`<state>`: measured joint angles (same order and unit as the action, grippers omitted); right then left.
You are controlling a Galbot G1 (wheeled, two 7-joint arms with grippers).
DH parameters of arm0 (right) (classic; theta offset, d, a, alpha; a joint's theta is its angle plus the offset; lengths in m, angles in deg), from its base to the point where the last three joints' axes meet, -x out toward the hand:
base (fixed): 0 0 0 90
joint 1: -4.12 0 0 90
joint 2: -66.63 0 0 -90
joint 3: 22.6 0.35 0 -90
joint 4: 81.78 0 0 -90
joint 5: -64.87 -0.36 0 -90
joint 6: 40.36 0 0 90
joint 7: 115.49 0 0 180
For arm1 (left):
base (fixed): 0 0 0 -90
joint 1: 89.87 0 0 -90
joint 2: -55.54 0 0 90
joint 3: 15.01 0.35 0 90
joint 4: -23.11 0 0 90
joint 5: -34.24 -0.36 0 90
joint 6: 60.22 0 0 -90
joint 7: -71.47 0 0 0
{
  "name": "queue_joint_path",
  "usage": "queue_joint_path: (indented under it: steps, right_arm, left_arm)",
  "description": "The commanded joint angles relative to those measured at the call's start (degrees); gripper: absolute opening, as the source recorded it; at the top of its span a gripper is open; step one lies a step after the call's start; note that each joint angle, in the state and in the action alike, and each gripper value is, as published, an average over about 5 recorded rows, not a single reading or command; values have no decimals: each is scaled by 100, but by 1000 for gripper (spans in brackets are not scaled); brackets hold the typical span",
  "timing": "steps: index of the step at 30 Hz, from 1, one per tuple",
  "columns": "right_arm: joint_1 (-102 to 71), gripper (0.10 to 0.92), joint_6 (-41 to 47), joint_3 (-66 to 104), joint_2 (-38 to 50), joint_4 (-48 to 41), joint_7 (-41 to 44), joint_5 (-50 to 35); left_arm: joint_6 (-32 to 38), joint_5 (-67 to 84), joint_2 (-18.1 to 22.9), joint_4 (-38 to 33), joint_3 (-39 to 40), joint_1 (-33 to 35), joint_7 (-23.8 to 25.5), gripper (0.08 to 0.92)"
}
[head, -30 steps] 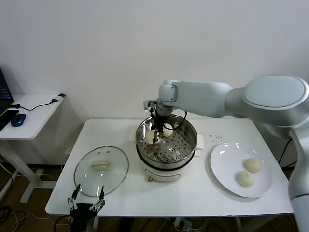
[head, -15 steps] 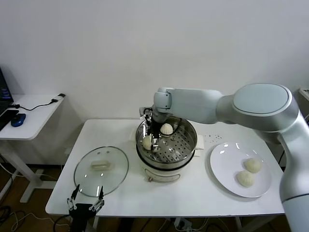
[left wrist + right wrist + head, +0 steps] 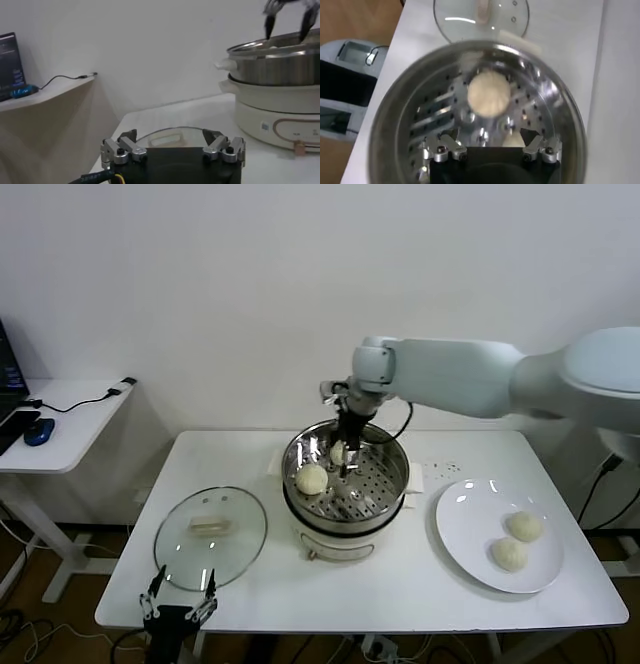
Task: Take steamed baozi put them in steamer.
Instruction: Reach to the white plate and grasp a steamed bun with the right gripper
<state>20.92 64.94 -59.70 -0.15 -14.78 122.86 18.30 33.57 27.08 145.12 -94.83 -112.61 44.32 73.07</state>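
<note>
Head view. The right arm reaches in from the right over the steamer [image 3: 345,474], a shiny steel basket with a perforated floor seated on a white cooker base [image 3: 335,536] near the middle of the white table [image 3: 400,584]. The right end effector [image 3: 346,459] points down just above the basket's rear part, its fingers parted and holding nothing. One baozi [image 3: 312,478] lies on the perforated floor at the basket's left side; a second baozi [image 3: 338,452] sits toward the rear, partly hidden behind the fingers. Two further baozi [image 3: 524,526] and [image 3: 509,554] rest on a flat white plate [image 3: 470,534] to the right of the steamer. A round glass lid [image 3: 210,536] lies flat on the table to the left. The left end effector [image 3: 180,606] is parked at the table's near edge by the lid, fingers spread, empty.

Left wrist view. The left end effector [image 3: 172,150] stands wide open in the foreground, with the glass lid [image 3: 165,136] just beyond it. Farther off, the steamer [image 3: 280,62] rises on its cooker base [image 3: 280,117]; the dark fingertips of the right end effector [image 3: 287,20] hang above its rim, apart from each other.

Right wrist view. Seen from above, the right end effector [image 3: 492,147] is open over the steamer [image 3: 400,125]. One baozi [image 3: 489,93] lies free on the perforated floor; a second [image 3: 511,142] shows partly between the finger bases. The glass lid [image 3: 480,20] lies beyond the rim.
</note>
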Motion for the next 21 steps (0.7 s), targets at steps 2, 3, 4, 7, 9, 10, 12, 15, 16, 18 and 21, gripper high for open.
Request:
queue_joint_path:
  steps: [2,3,4,7,9,10,12,15,16,18,21]
  right_arm:
    - [636,823,-280,-68,2476,1331,391,1188]
    - [579,823,-297,-59,2693,1419,409,1327]
    - [492,823,-305,-33,2903,1501,417,1470]
    - [14,823,-315,210,3495,1681,418,2042]
    - [-473,823,-342,509,3824,1692,418,2472]
    - [-746,823,-366,671,3973,1672,418,2663]
    - [-1337,823,-463,1065,4208,1572,440,3090]
    - [-2192,823,-697,1680,4420,1307,524,3736]
    - [-2488,823,-786,1923,4463,1190,559,3941]
    - [-3122,823,-913,2469,4527,984,602,4224]
    - [-3890,823,-957,3171,4558,825,603,4418]
  left_arm:
    - [-8,-42,-1,-11,20,16,-2,823]
    - [-5,-59,4,-15,32,28,-3,823]
    - [-2,-74,9,-20,41,42,-3,823]
    - [6,-89,13,-34,35,82,-8,823]
    - [-1,-84,8,-39,13,105,-13,823]
    - [-3,-83,7,-40,1,117,-17,823]
    - [-9,-81,8,-46,-18,144,-23,823]
    - [-9,-87,21,-67,-34,190,-14,823]
    - [-10,-89,26,-77,-36,205,-8,823]
    - [-12,-98,37,-108,-45,237,4,823]
    - [-17,-108,59,-148,-78,277,7,823]
